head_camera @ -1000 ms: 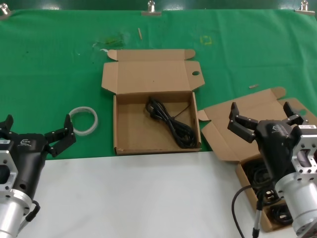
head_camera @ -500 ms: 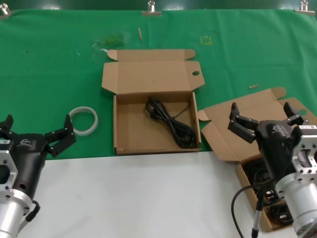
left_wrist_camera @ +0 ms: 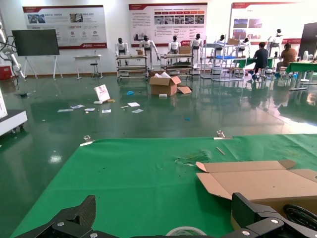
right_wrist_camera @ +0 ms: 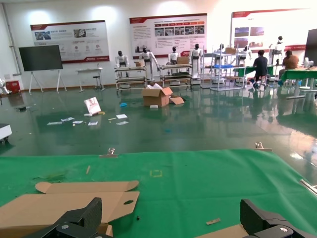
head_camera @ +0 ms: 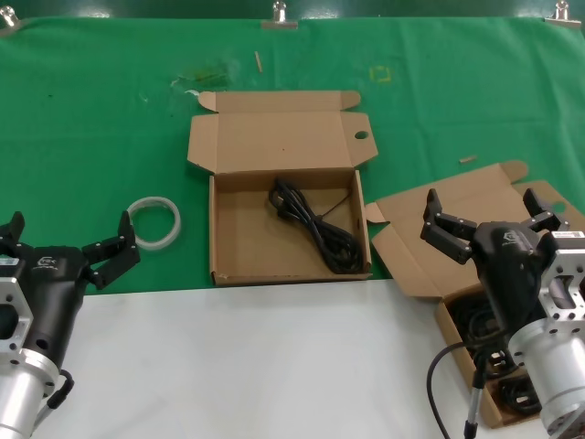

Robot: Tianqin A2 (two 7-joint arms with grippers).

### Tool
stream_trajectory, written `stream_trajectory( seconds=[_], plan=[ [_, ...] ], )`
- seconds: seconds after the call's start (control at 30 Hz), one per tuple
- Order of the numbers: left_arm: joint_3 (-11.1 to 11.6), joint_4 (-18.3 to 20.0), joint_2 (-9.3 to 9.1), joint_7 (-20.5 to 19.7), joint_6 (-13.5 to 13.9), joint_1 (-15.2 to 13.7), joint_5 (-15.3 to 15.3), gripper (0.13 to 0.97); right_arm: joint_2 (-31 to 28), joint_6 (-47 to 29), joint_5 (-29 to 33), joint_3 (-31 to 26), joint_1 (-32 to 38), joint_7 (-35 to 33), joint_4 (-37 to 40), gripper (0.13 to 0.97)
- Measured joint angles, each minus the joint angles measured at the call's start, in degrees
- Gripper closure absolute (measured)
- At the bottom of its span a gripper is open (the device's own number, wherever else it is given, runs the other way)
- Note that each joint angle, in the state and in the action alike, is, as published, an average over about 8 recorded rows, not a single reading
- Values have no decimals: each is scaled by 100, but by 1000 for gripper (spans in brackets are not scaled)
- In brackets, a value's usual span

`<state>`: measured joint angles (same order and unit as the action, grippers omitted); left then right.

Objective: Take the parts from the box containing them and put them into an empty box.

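The middle cardboard box [head_camera: 228, 229] lies open on the green cloth, with a round hole in its right flap [head_camera: 362, 135]. One black coiled cable [head_camera: 315, 227] lies in it. The other open box [head_camera: 430, 265] sits at the front right and holds several black cables [head_camera: 471, 322], partly hidden by my right arm. My right gripper [head_camera: 482, 208] is open and empty above that box's lid. My left gripper [head_camera: 69, 233] is open and empty at the front left, near the white ring. In the left wrist view the open gripper [left_wrist_camera: 166, 218] faces the green cloth left of the middle box.
A white plastic ring [head_camera: 154, 222] lies on the cloth left of the middle box and shows in the left wrist view [left_wrist_camera: 185, 231]. A white board [head_camera: 256, 357] covers the table's front. Small scraps [head_camera: 467, 158] lie on the cloth. Clamps [head_camera: 280, 13] hold its far edge.
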<state>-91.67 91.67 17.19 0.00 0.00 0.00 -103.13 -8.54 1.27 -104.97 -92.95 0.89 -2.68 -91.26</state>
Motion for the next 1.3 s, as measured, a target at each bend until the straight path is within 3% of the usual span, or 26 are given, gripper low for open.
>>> stream_trajectory(
  seconds=[1.3],
  plan=[
    [0,0,0,0,0,0,0,132,0,0,0,0,0,0,0,129]
  ],
)
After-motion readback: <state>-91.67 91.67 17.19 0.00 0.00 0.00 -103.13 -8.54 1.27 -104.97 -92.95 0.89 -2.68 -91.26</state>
